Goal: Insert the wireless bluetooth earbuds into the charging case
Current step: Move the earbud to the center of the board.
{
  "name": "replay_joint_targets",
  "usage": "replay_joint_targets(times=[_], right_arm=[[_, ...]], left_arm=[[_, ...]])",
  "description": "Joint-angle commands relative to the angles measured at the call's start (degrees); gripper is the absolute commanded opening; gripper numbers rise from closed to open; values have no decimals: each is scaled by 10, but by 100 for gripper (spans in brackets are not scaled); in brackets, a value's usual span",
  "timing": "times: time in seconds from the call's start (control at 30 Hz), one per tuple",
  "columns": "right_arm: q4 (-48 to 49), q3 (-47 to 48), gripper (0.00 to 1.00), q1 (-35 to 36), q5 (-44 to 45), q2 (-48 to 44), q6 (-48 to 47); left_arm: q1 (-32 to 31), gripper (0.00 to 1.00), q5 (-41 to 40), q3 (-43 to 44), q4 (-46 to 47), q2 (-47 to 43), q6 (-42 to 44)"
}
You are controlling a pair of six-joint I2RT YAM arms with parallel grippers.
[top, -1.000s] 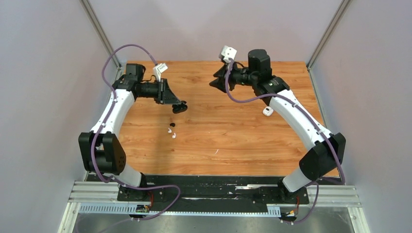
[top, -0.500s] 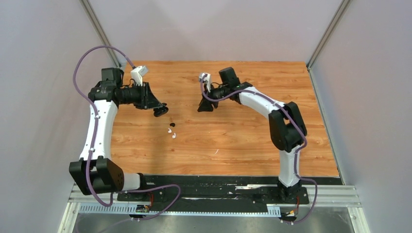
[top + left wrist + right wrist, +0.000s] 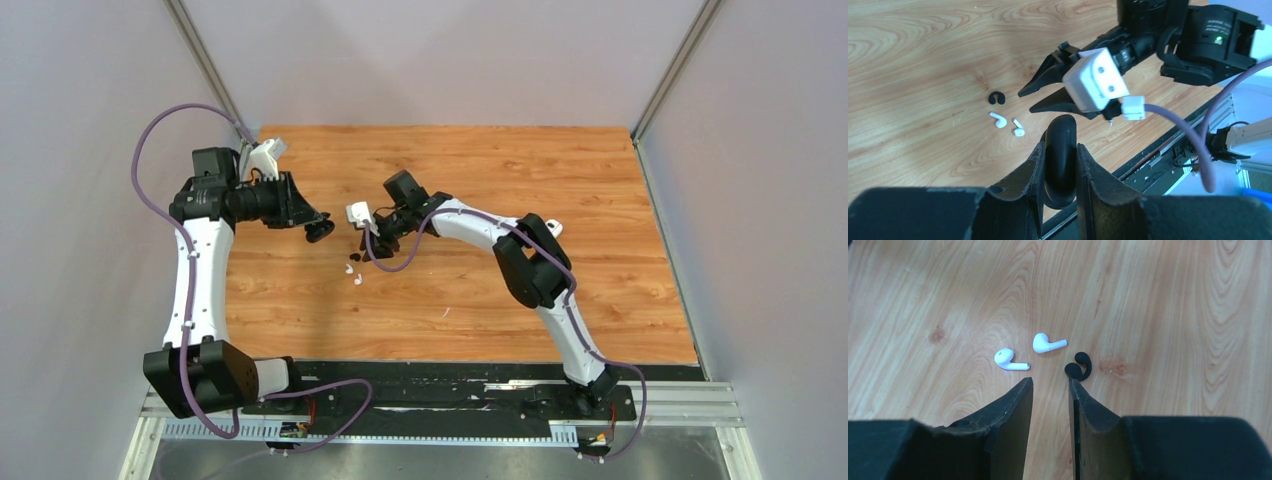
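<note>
Two white earbuds (image 3: 1009,359) (image 3: 1047,343) and one black, C-shaped earbud (image 3: 1078,366) lie close together on the wooden table; in the top view the white ones (image 3: 352,274) sit just below the black one (image 3: 357,256). My right gripper (image 3: 1050,382) hovers low just short of them, open by a narrow gap with nothing between its fingers; its right fingertip is next to the black earbud. My left gripper (image 3: 1059,150) is shut on a black rounded charging case (image 3: 1060,145), held above the table to the left of the earbuds (image 3: 319,229).
A small white case-like object (image 3: 553,227) lies on the table at the right, partly behind my right arm's elbow. Purple cables loop off both wrists. Grey walls close in the table at left, right and back.
My right arm has swung left and down from the back of the table to the earbuds, its jaws narrowing. My left arm has drawn back to the left with the black case still gripped.
</note>
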Motion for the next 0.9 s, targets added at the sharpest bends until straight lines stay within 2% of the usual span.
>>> replay_joint_targets(times=[0.0, 0.23, 0.87], right_arm=[[-7, 38, 33, 10, 28, 25, -36], [-7, 67, 33, 20, 69, 60, -36], [-10, 103, 35, 33, 72, 107, -49]], left_arm=[[5, 0, -1, -3, 16, -26, -13], [4, 0, 7, -19, 28, -23, -14], [4, 0, 19, -28, 46, -20, -24]])
